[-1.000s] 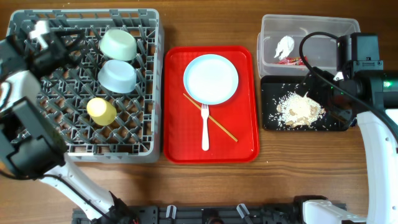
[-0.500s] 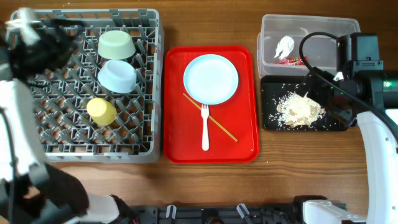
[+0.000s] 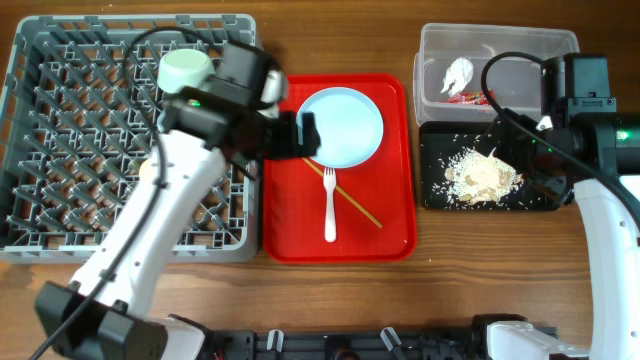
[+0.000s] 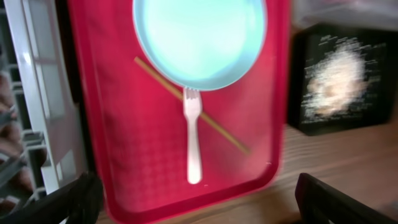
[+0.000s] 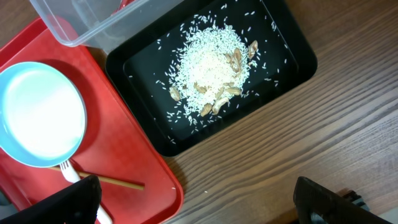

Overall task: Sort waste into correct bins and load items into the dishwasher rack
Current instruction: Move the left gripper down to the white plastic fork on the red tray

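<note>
The pale blue plate [image 3: 345, 125] lies on the red serving tray [image 3: 390, 230], with the white fork [image 3: 329, 205] below it. My left gripper [image 3: 300, 135] hovers at the plate's left edge, open and empty. In the left wrist view the plate [image 4: 199, 43] and fork [image 4: 193, 143] lie ahead of the open jaws [image 4: 199, 205]. The grey rack [image 3: 40, 240] holds the mint-green bowl [image 3: 187, 70]; my arm hides the blue bowl and most of the yellow cup. The clear tub [image 3: 500, 45] holds the tissue [image 3: 458, 72] and red wrapper [image 3: 468, 97]. Rice scraps [image 3: 483, 175] lie in the black tray [image 3: 436, 195]. My right gripper [image 5: 199, 202] is open and empty over that tray [image 5: 292, 56].
A thin wooden stick [image 3: 355, 208] lies diagonally on the red tray, crossing under the fork. My left arm stretches across the right half of the rack. My right arm and its cable [image 3: 590, 130] stand at the table's right edge beside both bins.
My left arm has swung from the rack's far left corner rightwards to the red tray's left side, now covering the blue bowl and yellow cup. The right arm has not moved.
</note>
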